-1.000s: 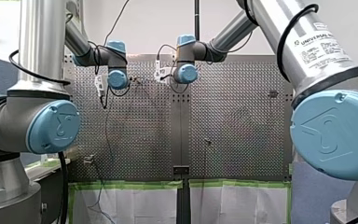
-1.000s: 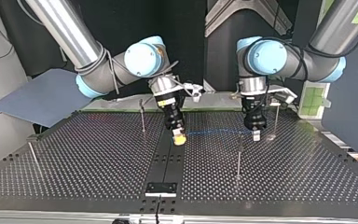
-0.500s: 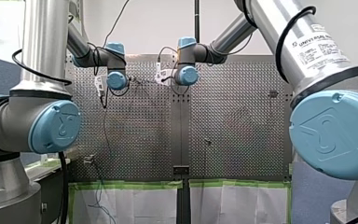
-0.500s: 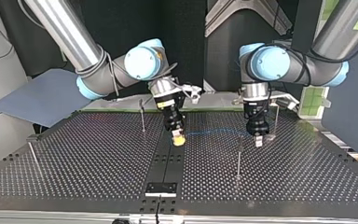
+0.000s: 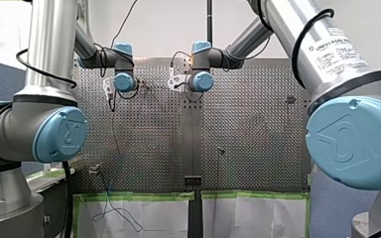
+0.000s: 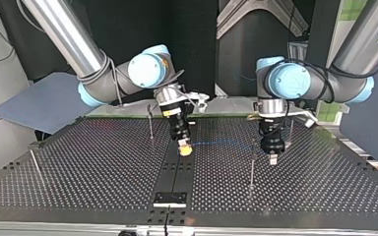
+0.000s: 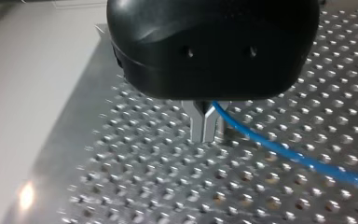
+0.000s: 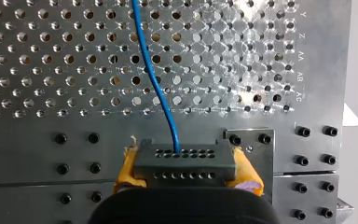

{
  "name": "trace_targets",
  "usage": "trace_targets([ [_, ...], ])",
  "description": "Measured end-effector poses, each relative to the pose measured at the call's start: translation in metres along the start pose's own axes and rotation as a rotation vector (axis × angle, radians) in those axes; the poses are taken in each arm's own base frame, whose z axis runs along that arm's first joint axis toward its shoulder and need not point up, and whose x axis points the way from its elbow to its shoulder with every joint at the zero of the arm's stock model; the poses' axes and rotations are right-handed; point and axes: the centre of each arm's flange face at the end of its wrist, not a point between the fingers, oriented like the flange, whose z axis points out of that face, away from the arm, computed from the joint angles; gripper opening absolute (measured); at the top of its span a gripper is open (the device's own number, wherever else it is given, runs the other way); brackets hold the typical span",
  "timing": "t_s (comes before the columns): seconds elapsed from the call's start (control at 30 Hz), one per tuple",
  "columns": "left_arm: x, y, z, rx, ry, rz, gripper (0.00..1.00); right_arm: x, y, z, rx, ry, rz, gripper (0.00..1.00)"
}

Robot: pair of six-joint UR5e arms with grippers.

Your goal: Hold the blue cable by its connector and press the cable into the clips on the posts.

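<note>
Bright blue cable [image 8: 154, 77]. Dark grey connector [image 8: 184, 158], dotted with two rows of small holes. Yellow-orange pads [image 8: 128, 170] on my right gripper [image 8: 184, 164]. Glossy black housing and bare silvery fingers [image 7: 198, 122] on my left gripper [image 7: 204, 127]. Silver-grey worktop [image 8: 37, 121], patterned all over with a regular grid of round holes. Silver arms [image 6: 69, 34] with pale blue joint caps [image 6: 146, 70]. Green tape [image 5: 139, 196] along the worktop's edge.

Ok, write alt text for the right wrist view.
My right gripper clamps a dark grey rectangular connector block between yellow pads. A thin blue cable leaves it and runs ahead over the perforated metal table.
</note>
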Motion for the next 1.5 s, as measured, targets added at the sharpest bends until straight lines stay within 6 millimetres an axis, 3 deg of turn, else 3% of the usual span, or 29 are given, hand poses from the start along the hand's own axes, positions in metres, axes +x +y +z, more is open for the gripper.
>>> trace_targets([
  [0.3, 0.006, 0.012, 0.013, -0.017, 0.015, 0.006, 0.01, 0.001, 0.013, 0.006, -0.016, 0.006, -0.002, 0.00],
  [0.67, 0.006, 0.012, 0.013, -0.017, 0.017, 0.006, 0.01, -0.016, 0.023, 0.011, -0.030, -0.015, -0.006, 0.00],
  [0.7, 0.007, 0.012, 0.013, -0.019, 0.018, 0.006, 0.27, -0.016, 0.024, 0.011, -0.030, -0.016, -0.006, 0.00],
  [0.73, 0.007, 0.012, 0.013, -0.022, 0.019, 0.007, 0.27, -0.016, 0.025, 0.011, -0.031, -0.017, -0.006, 0.00],
  [0.8, 0.007, 0.012, 0.012, -0.031, 0.020, 0.009, 0.67, -0.017, 0.026, 0.011, -0.033, -0.017, -0.006, 0.00],
  [0.83, 0.007, 0.012, 0.012, -0.035, 0.020, 0.009, 0.67, -0.016, 0.027, 0.012, -0.034, -0.017, -0.006, 0.00],
  [0.87, 0.007, 0.012, 0.011, -0.040, 0.021, 0.011, 0.98, -0.016, 0.028, 0.012, -0.036, -0.016, -0.006, 0.00],
  [1.27, 0.012, 0.019, 0.002, -0.118, 0.082, 0.042, 0.98, -0.016, 0.034, 0.013, -0.044, -0.019, -0.005, 0.00],
  [1.5, 0.016, 0.012, -0.009, -0.116, 0.140, 0.027, 0.98, -0.018, 0.033, 0.012, -0.041, -0.031, -0.003, 0.00],
])
